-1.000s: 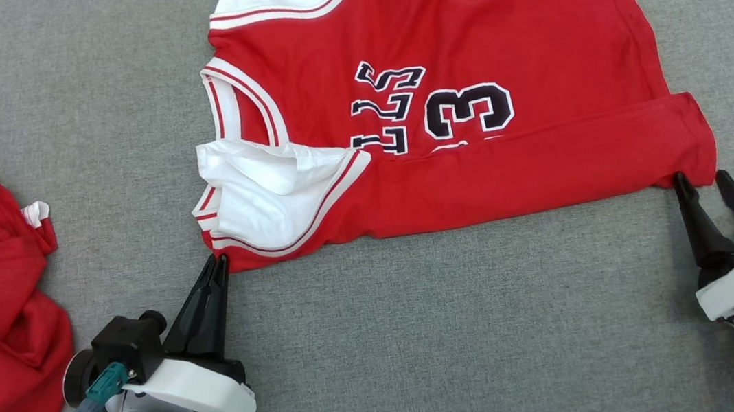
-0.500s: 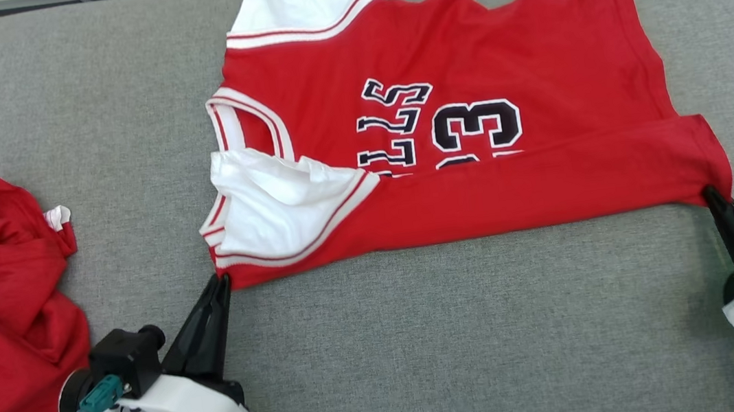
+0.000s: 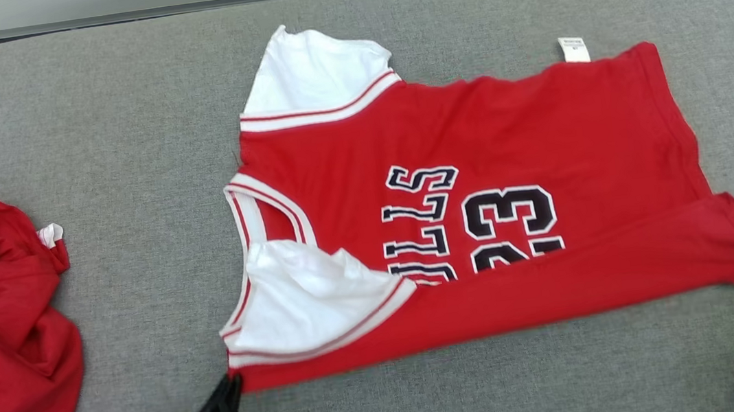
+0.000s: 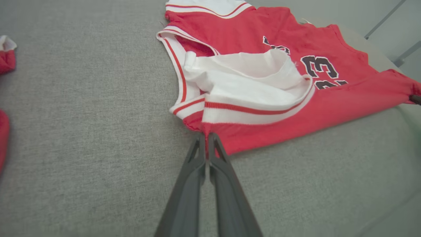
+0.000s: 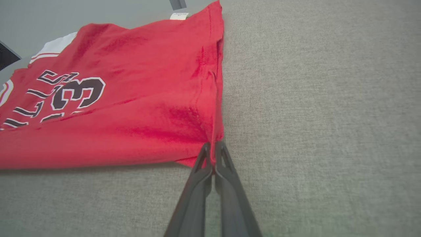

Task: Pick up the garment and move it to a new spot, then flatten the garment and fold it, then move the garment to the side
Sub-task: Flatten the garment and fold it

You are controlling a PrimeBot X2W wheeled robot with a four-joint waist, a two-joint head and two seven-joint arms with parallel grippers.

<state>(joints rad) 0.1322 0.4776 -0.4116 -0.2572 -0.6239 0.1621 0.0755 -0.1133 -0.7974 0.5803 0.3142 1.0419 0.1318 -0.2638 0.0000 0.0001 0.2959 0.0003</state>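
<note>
Jersey (image 3: 503, 128), red with white sleeves, lies spread on the grey surface (image 3: 122, 123) in the head view, near edge folded over. A crumpled red garment (image 3: 3, 344) sits well apart on its left. Left wrist view: left pincer (image 4: 207, 138) pressed together on the sleeve-side corner. Right wrist view: right pincer (image 5: 213, 146) pinching the hem corner, same deal.

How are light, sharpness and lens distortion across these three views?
Head view: soft, even light, no glare, the jersey print crisp. Left wrist view: wide-angle stretch, the left gripper looks softer toward the bottom edge. Right wrist view: a thin shadow under the jersey's near edge beside the right gripper.
</note>
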